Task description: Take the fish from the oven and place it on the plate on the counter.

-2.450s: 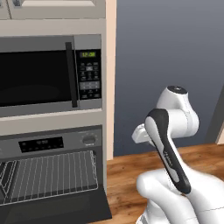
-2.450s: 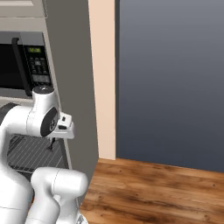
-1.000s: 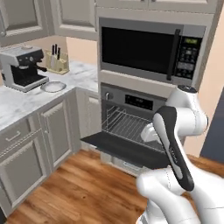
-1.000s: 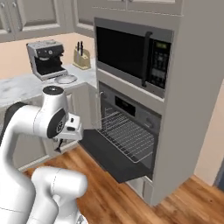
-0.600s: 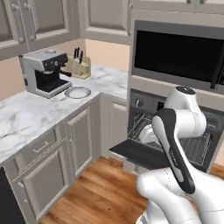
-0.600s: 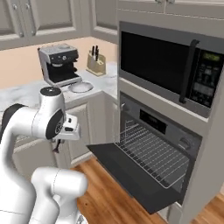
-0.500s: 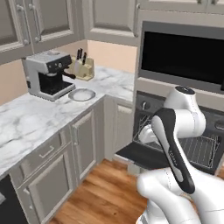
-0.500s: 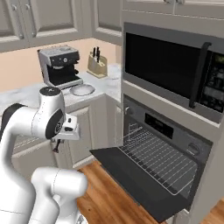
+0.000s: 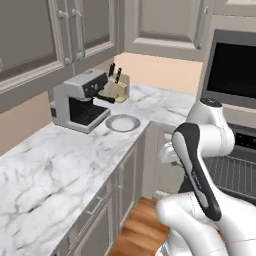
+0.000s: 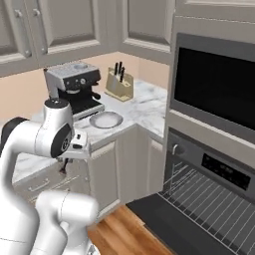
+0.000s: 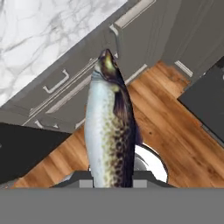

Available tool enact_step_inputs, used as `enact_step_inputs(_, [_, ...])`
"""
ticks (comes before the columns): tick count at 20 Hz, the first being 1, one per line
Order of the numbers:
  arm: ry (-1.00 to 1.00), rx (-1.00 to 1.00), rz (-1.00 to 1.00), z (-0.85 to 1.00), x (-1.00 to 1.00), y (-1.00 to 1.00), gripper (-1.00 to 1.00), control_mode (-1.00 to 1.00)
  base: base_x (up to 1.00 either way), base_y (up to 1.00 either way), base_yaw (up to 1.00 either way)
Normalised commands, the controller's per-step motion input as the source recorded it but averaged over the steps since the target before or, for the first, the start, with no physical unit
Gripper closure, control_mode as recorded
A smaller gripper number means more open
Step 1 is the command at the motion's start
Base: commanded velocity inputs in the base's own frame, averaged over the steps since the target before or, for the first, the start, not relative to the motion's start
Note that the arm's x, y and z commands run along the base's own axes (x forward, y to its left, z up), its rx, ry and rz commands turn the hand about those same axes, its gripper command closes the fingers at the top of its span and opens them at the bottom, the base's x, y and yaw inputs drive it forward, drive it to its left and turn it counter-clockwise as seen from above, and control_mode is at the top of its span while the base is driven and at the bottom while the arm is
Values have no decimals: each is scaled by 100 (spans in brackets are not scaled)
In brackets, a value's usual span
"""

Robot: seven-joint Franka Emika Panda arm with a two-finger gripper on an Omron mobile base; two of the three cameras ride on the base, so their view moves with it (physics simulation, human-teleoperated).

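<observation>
My pincer (image 11: 111, 181) is clamped on the fish (image 11: 109, 131), gripping it low on the body near the tail end; the fingertips themselves show on either side of it in the hand view, with the fish standing straight out of the grip. Its long axis runs along the gripper's own line, head away from me, pointing toward the cabinet fronts below the counter (image 9: 65, 165), w/ wood floor under it. It hangs over the floor, well apart from the plate (image 9: 123, 122), which sits on the marble just beside the coffee machine (image 9: 80, 100). The oven (image 10: 209, 199) has its door down, off to the right. I'd guess the fish is light, a bit soft and slick, and 1 end-grip lets the head sag or swing, so slow moves. A hold nearer mid-body would've been steadier. Next I need to lift over the counter edge and lay it flat across the plate.
</observation>
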Motion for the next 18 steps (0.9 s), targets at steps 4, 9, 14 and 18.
enact_step_inputs(4, [0,0,0,0,0,0,100,100,100,10,-16])
enact_step_inputs(9, [0,0,0,0,0,0,100,100,100,-11,-28])
enact_step_inputs(14, [0,0,0,0,0,0,100,100,64,-2,-12])
enact_step_inputs(18, [0,0,0,0,0,0,100,100,28,-7,0])
